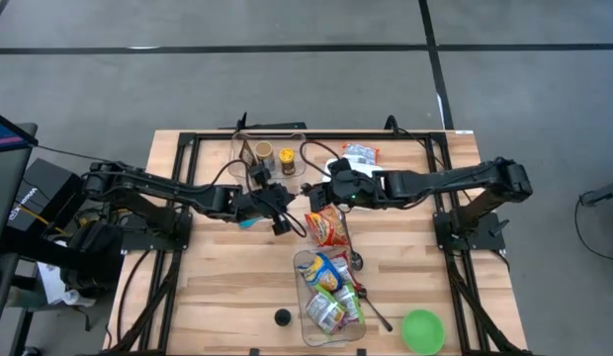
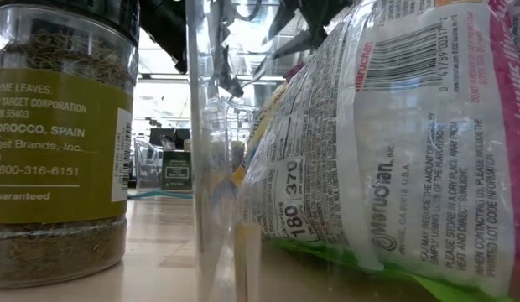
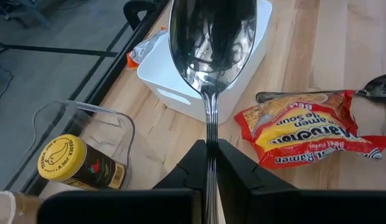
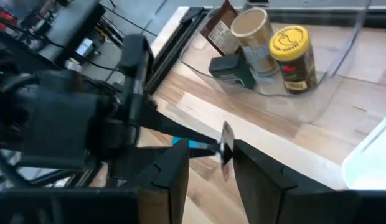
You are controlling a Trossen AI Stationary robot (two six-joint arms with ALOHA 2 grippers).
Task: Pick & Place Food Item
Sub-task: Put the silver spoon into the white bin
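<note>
A metal spoon [image 3: 211, 43] is held in the air at mid-table by my left gripper [image 3: 211, 155], which is shut on its handle. My right gripper [image 4: 210, 165] has come in from the table's right and is open. Its two fingers stand on either side of the spoon's bowl [image 4: 226, 148], which shows edge-on. A red ramen packet [image 1: 328, 227] lies flat on the wood just near of both grippers [image 1: 299, 203]. The same ramen packet [image 3: 311, 127] shows in the left wrist view. My left gripper pinches the spoon's handle [image 3: 210, 134] between its two fingers, which lie along the handle. The fingers slant downward from the table's left. The spoon sticks out ahead of the fingertips, bowl foremost, clear of the table. Whether my right gripper's fingers touch the bowl, I cannot tell.
A clear tub [image 1: 272, 156] with spice jars stands at the far side, a white bin [image 3: 205, 81] to its right. A clear bin of food packets [image 1: 331, 292], a second spoon [image 1: 358, 262], a green bowl [image 1: 422, 331] and a black-lidded jar [image 1: 282, 317] occupy the near side.
</note>
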